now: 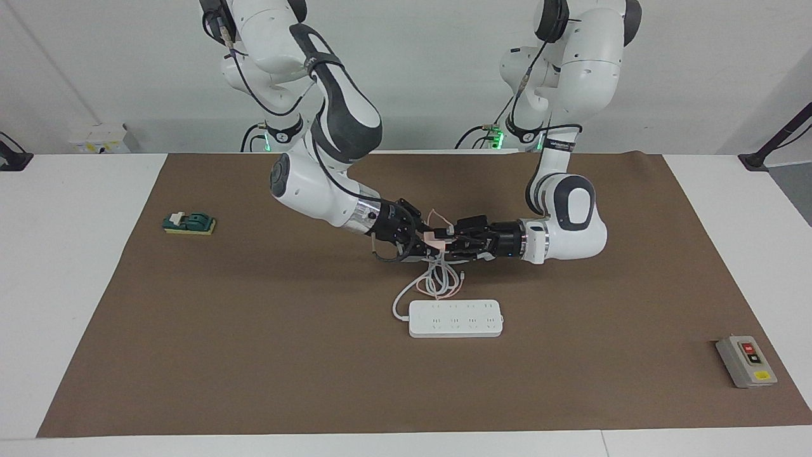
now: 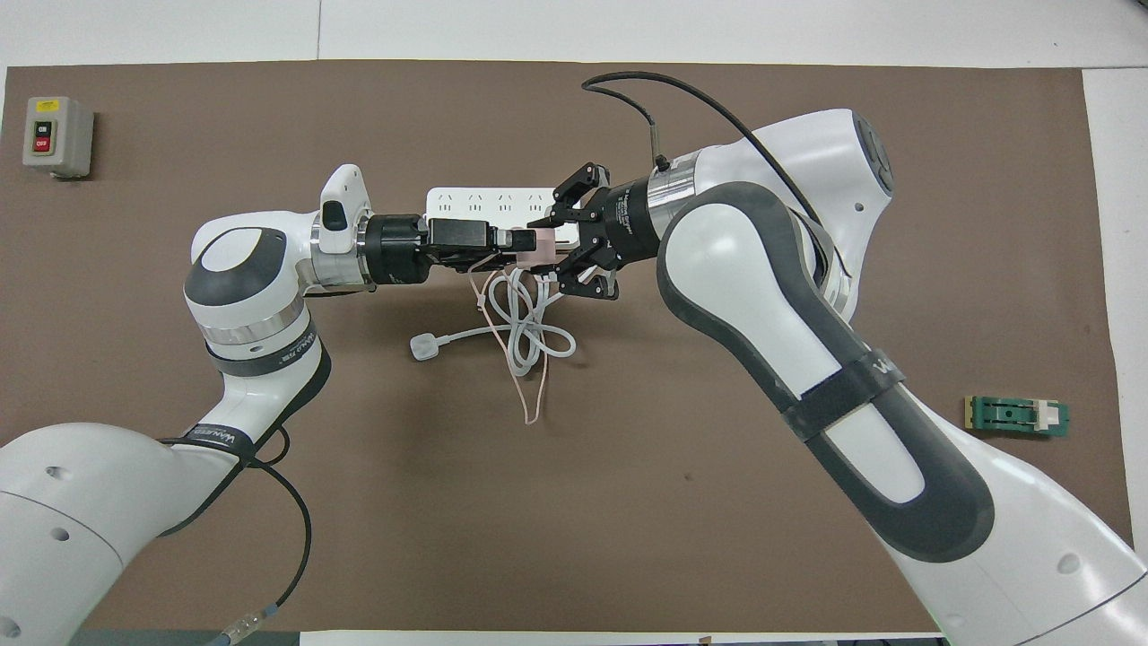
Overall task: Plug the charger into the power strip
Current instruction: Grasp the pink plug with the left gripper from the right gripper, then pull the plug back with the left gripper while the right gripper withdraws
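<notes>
The pale-pink charger [image 1: 436,238] [image 2: 539,242] is held up in the air between both grippers, over the coiled cords. My left gripper [image 1: 451,240] [image 2: 525,240] is closing on it. My right gripper [image 1: 424,244] [image 2: 558,244] meets it from the other end, its fingers closed on either side of the cube. The thin pink cable [image 1: 446,287] [image 2: 531,395] hangs down to the mat. The white power strip [image 1: 455,318] [image 2: 489,202] lies flat on the mat, farther from the robots than the grippers, partly covered by them in the overhead view.
The strip's thick white cord [image 1: 402,298] [image 2: 529,345] loops under the grippers and ends in a white three-pin plug [image 2: 423,347]. A grey button box [image 1: 746,360] [image 2: 56,136] sits toward the left arm's end. A green block [image 1: 189,223] [image 2: 1016,416] sits toward the right arm's end.
</notes>
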Action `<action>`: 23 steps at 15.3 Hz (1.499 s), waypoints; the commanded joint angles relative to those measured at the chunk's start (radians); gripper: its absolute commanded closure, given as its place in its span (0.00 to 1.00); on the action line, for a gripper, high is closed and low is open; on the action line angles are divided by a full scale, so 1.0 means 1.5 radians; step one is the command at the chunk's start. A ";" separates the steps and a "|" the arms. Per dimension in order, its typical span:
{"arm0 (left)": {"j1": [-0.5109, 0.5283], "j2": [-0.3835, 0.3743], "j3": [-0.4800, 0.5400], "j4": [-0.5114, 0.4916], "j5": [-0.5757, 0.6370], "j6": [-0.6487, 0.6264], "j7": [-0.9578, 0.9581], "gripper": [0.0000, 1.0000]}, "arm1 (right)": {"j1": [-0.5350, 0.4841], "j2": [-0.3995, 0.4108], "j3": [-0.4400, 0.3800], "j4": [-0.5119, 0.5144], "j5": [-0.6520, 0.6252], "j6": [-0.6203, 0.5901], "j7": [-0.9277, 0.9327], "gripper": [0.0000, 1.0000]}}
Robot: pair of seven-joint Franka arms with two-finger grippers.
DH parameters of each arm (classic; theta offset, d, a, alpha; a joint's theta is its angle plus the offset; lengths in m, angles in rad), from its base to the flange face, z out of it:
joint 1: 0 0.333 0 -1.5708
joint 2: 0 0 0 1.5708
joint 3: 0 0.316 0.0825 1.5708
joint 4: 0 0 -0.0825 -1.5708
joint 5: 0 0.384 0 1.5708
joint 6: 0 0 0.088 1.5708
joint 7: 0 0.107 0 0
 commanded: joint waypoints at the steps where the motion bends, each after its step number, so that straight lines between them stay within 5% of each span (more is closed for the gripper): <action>1: 0.005 -0.025 0.001 -0.020 0.016 -0.006 -0.010 0.74 | -0.002 0.012 0.000 0.015 0.001 -0.002 0.007 1.00; 3: 0.006 -0.027 0.001 -0.020 0.017 -0.005 -0.011 0.88 | -0.003 0.012 0.000 0.015 0.001 -0.002 0.007 1.00; 6: 0.006 -0.028 0.001 -0.019 0.022 -0.004 -0.010 0.93 | -0.003 0.012 0.000 0.015 0.002 -0.002 0.007 1.00; 7: 0.006 -0.028 0.001 -0.019 0.022 -0.004 -0.010 0.94 | -0.004 0.012 0.000 0.015 0.002 -0.002 0.008 0.91; 8: 0.007 -0.029 0.001 -0.019 0.023 -0.004 -0.010 0.93 | -0.001 0.012 -0.001 0.015 0.001 -0.001 0.009 0.01; 17: 0.085 -0.066 0.006 0.024 0.246 0.016 0.004 0.84 | -0.029 0.000 -0.009 0.025 -0.029 -0.003 0.012 0.00; 23: 0.181 -0.109 0.006 0.052 0.450 0.014 0.045 0.91 | -0.111 -0.067 -0.008 0.025 -0.128 -0.072 -0.049 0.00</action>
